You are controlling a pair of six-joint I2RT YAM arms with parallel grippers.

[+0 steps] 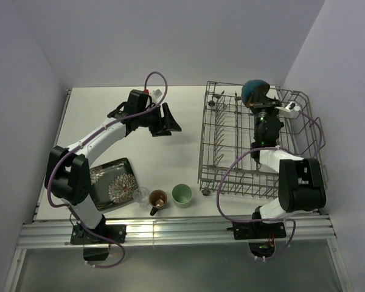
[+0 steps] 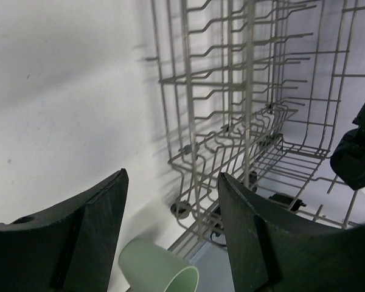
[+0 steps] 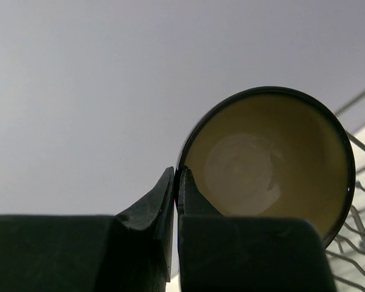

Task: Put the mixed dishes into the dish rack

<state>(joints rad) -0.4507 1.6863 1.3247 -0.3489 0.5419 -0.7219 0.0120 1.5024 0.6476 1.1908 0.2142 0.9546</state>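
Note:
My right gripper (image 1: 255, 100) is shut on the rim of the dark bowl (image 1: 254, 89) and holds it above the far side of the grey wire dish rack (image 1: 231, 143). In the right wrist view the bowl's tan inside (image 3: 267, 164) faces the camera, its rim pinched between my fingers (image 3: 177, 182). My left gripper (image 1: 169, 121) is open and empty over the table, left of the rack (image 2: 231, 121). The square black floral plate (image 1: 112, 182), small clear glass (image 1: 141, 194), brown mug (image 1: 157, 199) and pale green cup (image 1: 182, 195) sit at the near edge. The cup (image 2: 158, 267) shows between my left fingers.
The rack stands on small wheels (image 2: 180, 210) on the white table (image 1: 109, 121). Pale walls close in the table at the back and both sides. A metal rail (image 1: 170, 228) runs along the near edge.

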